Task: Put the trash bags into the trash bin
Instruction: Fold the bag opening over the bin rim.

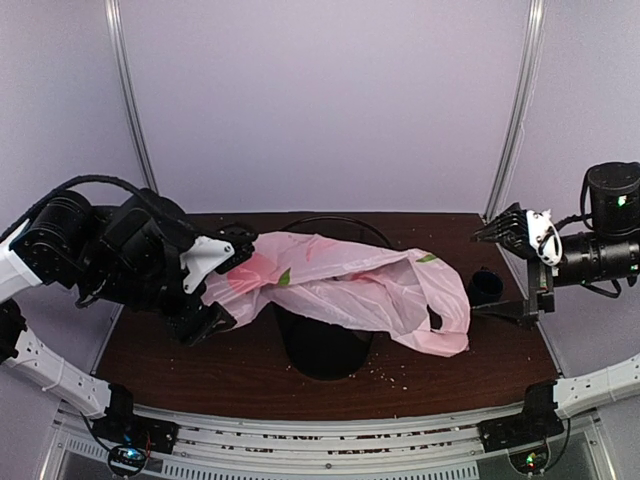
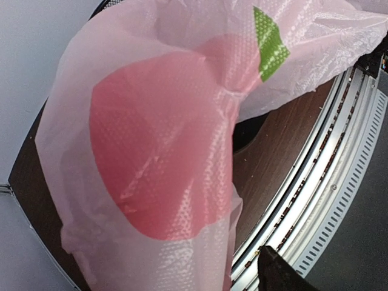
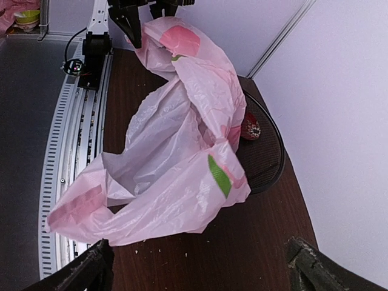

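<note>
Two sets of jaws to report. My left gripper [image 1: 222, 285] has its jaws standing well apart around the raised end of the large, thin pale-pink plastic bag with red round prints [image 1: 350, 285]. The film fills the left wrist view, so I cannot tell whether they are pinching it or it merely hangs over them. My right gripper [image 1: 497, 233] is spread wide and holds nothing, hovering above the small dark-blue mug [image 1: 485, 287].

From the left jaws the bag slopes across the mouth of the black wire-mesh round bin [image 1: 320, 350]. Its far end and strap handles hang in the air above the dark wooden worktop [image 1: 180, 370], near the open right jaws. It covers the opening but none of it looks pushed inside.

I judge the step in hand to be gathering the bag over the bin. Next, the raised end needs lowering into the opening. The right arm should then collect the trailing end and stuff it in without tipping the bin.
</note>
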{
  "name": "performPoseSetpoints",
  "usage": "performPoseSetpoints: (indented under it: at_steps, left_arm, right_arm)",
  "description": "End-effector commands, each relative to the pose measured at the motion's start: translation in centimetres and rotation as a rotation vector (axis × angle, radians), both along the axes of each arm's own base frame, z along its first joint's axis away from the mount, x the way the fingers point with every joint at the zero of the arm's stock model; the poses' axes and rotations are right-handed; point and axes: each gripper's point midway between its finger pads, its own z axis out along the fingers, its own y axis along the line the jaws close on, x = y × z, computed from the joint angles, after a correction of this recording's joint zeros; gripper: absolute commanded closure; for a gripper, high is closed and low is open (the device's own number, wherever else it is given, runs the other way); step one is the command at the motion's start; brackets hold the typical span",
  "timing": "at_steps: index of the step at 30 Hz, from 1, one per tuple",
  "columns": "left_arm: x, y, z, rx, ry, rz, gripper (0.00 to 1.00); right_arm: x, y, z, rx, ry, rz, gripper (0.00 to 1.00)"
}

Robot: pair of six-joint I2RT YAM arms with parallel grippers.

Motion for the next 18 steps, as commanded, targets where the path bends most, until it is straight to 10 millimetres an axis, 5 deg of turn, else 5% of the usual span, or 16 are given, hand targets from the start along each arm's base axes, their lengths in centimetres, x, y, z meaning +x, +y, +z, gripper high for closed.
performPoseSetpoints:
  at_steps: [1, 9, 14, 18]
  left_arm:
    - [1.1, -0.6, 2.1, -0.095, -0.072, 0.045, 0.43]
    - [1.1, -1.4, 3.5, -0.183, -0.088, 0.031, 0.69]
    - [1.4, -2.6, 3.6, -0.201, -0.11, 0.02, 0.8]
    - [1.5, -3.2, 3.5, -0.209, -0.103, 0.021, 0.85]
  right_arm:
    - [0.6, -2.0, 2.1, 0.011, -0.101, -0.042, 0.0]
    - [2.1, -1.3, 4.3, 0.089, -0.139, -0.112, 0.0]
    - [0.4, 2.5, -0.4, 0.106, 0.075, -0.01, 0.0]
    - [1.1, 3.1, -0.9, 0.151, 0.142, -0.073, 0.06]
